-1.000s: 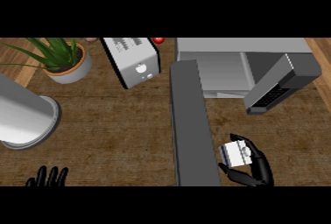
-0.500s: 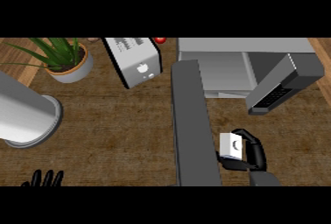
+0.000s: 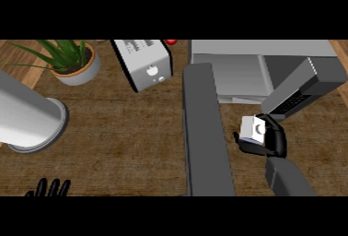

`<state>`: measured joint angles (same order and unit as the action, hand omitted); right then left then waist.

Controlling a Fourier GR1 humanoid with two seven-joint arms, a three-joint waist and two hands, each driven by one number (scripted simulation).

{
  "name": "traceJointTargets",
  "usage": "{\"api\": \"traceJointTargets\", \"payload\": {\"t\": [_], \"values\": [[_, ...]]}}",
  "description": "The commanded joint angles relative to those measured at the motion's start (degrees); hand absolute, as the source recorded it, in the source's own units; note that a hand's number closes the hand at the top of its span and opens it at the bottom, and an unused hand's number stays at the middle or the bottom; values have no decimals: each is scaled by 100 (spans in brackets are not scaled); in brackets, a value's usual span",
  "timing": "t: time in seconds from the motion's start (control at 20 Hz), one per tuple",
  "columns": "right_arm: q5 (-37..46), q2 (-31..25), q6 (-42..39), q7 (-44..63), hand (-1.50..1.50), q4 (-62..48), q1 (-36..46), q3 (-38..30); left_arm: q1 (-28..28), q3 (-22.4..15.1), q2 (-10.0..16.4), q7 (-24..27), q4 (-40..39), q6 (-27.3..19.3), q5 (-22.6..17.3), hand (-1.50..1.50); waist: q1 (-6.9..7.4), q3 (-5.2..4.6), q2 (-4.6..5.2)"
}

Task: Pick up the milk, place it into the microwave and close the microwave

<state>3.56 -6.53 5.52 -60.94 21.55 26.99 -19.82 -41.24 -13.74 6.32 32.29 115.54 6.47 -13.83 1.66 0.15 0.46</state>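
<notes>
I had my right hand curled round the milk, at 3 o'clock of the open door, with the microwave at its 12 o'clock. My left hand rested open at 7 o'clock.

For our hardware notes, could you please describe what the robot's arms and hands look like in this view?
The right forearm is a plain grey, boxy segment, ending in a black right hand with slim fingers. Of the left hand only black fingers show at the lower edge. No cables or markings are visible.
</notes>
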Motion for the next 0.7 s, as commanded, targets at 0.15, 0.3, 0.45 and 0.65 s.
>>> {"api": "traceJointTargets", "payload": {"t": [0.15, 0.3, 0.45, 0.65], "values": [[-115, 111, 258, -802, 150, -348, 183, -194, 55, 54, 76, -207, 170, 31, -173, -150, -41, -2, -7], [-59, 125, 114, -508, 150, 118, 14, 10, -281, -369, -123, -116, 391, -205, 199, -150, -114, -11, -49], [-64, 108, -54, -109, 150, 938, -507, 234, 340, 44, -111, -123, -119, -211, 35, -150, -232, -22, -76], [-119, 265, -43, 297, 150, 2071, -1166, 513, -43, 84, 104, 146, -177, 131, -156, -150, -209, -22, -77]]}}
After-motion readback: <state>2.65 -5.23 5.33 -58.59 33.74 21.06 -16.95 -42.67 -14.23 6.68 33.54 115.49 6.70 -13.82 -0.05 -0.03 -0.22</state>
